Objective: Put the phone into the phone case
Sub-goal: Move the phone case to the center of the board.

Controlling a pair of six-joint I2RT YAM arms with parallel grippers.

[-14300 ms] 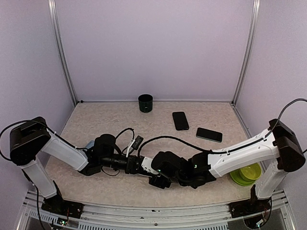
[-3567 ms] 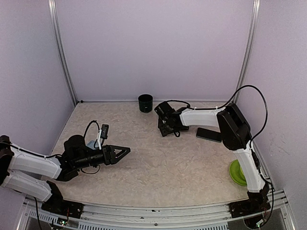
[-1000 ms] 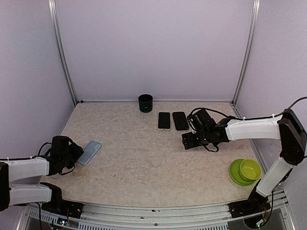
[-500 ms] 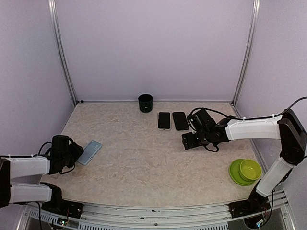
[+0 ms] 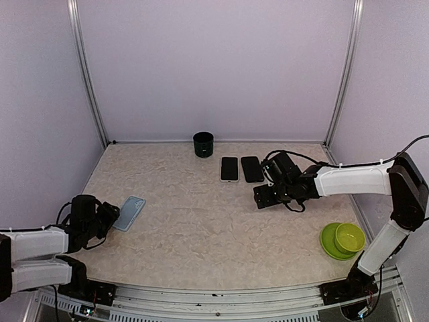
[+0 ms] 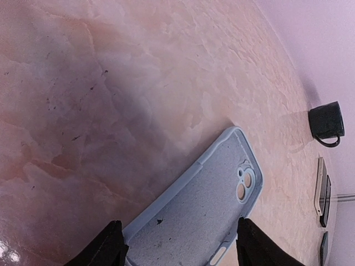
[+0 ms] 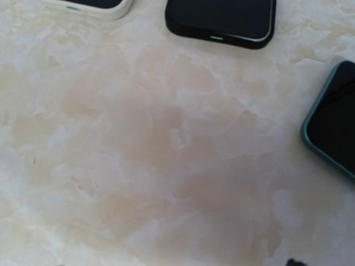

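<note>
Left gripper (image 6: 177, 224): low at the left near side of the beige marbled tabletop (image 5: 201, 228). The fingers (image 6: 108, 246) are apart and straddle the near end of the light blue soft phone case (image 6: 199, 205). The case lies flat, hollow side up, with its camera cut-out at the far end. One finger looks right against the case edge and so does the other, so I read it as clamped.

Right gripper (image 5: 260, 197): right of centre, hanging low over bare tabletop. The fingers are spread and there's nothing between them.

Phones: a white-edged phone with a dark screen (image 5: 229, 168) and a black phone (image 5: 252, 169) lie side by side, face up, toward the back. Both are just beyond my right gripper and well apart from the case. My right wrist camera also catches a dark phone with a teal rim (image 7: 333, 138) at its right edge. No phone is in the blue case.

Also on the table: a dark green cup (image 5: 203, 144) at the back wall and a lime green bowl (image 5: 343, 239) near right.
</note>
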